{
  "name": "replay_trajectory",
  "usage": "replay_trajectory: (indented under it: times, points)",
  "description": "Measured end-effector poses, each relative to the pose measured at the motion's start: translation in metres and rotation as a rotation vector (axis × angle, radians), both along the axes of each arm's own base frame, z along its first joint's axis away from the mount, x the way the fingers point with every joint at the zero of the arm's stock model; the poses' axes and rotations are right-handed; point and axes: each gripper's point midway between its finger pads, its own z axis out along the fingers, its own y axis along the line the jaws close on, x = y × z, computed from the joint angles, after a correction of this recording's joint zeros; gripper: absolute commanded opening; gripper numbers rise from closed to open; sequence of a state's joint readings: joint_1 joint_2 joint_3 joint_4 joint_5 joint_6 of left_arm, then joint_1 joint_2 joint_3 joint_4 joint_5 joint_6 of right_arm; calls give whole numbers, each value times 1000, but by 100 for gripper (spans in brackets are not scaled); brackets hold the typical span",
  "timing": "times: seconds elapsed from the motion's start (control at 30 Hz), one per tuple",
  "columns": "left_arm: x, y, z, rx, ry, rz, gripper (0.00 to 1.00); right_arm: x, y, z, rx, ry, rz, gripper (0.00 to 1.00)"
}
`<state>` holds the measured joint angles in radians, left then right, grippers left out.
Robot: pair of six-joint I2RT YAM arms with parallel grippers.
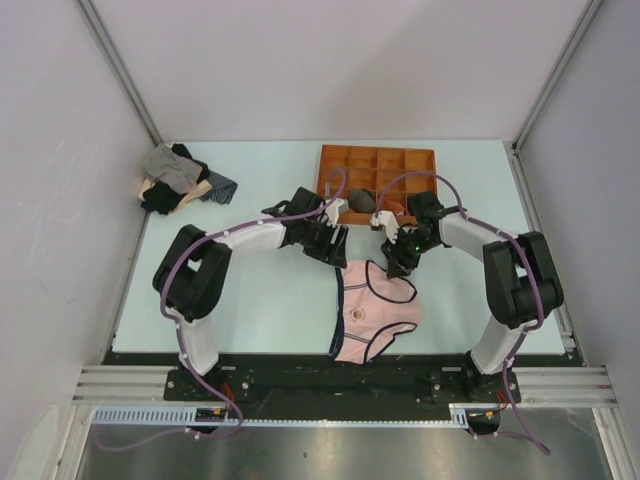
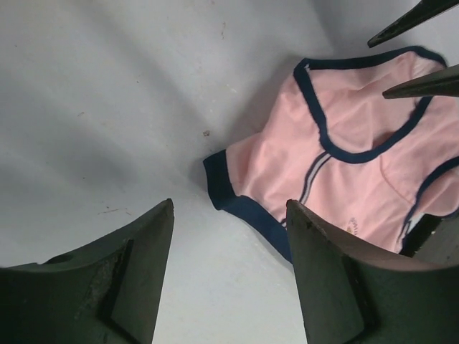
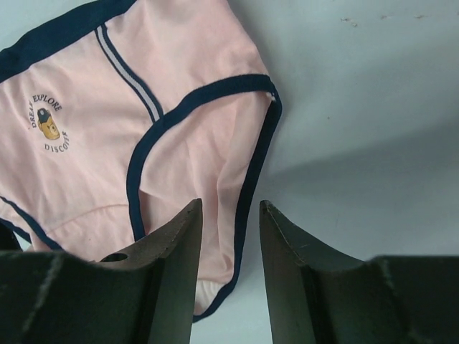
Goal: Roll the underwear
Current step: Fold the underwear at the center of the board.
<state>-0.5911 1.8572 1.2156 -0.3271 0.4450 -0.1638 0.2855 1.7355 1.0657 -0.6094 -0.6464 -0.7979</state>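
Pink-and-navy item, the underwear (image 1: 375,310). Top view: flat on pale table (image 1: 250,300) toward the near edge, right gripper (image 1: 400,262) at its far end, left gripper (image 1: 325,243) just beside. Left wrist: jaws wide, empty, fabric to their right. Right wrist: jaws narrowly parted over navy leg edging. Orange tray (image 1: 378,148) behind; white walls (image 1: 300,60).

Orange tray (image 1: 395,168) holds rolled bundles (image 1: 362,202); clothes pile (image 1: 175,180) lies far left
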Motion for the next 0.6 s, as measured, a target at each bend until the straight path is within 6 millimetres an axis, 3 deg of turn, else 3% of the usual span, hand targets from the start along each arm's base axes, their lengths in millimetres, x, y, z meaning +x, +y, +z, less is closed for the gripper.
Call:
replay_trajectory:
  times: [0.17, 0.27, 0.3, 0.43, 0.47, 0.6]
  points:
    - [-2, 0, -24, 47, 21, -29, 55, 2, 8, -9, -16, 29, -3, 41]
    - [5, -5, -28, 57, 12, -37, 37, 6, 10, -13, -24, 42, -15, 38]
    - [6, -7, -29, 56, 9, -39, 27, 9, 12, -14, -28, 45, -20, 34]
    - [8, -9, -35, 66, 7, -35, 9, 20, 17, -18, -34, 46, -34, 14]
    - [9, -8, -35, 72, 3, -29, 6, 24, 18, -18, -34, 47, -40, 7]
    - [18, -5, -35, 83, -18, 7, 1, 38, 25, -15, -23, 37, -64, 0]
